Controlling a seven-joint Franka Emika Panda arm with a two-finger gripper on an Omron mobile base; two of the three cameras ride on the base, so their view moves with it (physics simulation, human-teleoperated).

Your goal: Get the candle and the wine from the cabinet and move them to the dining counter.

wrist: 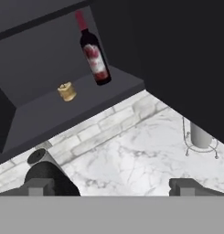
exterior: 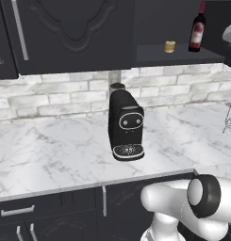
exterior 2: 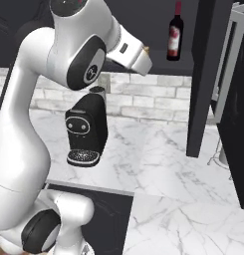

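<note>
Robot gripper (wrist: 111,187), jaws spread wide and empty, faces an open black upper cabinet (exterior: 70,33).
A dark glass wine bottle (wrist: 93,52) and small gold candle (wrist: 66,91) stand on its shelf near the front edge; the bottle looks heavy, slippery, breakable, so grip its body.

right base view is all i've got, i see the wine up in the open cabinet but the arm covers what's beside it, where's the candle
Observer: The candle stands on the same shelf, left of the wine and apart from it.
Operator: are the jaws open
Observer: Yes, in the hand view the gripper is wide open and holds nothing.
Operator: is it lined up on either one
Observer: Not yet; in the hand view both sit high, with the coffee machine below on the counter.
</note>
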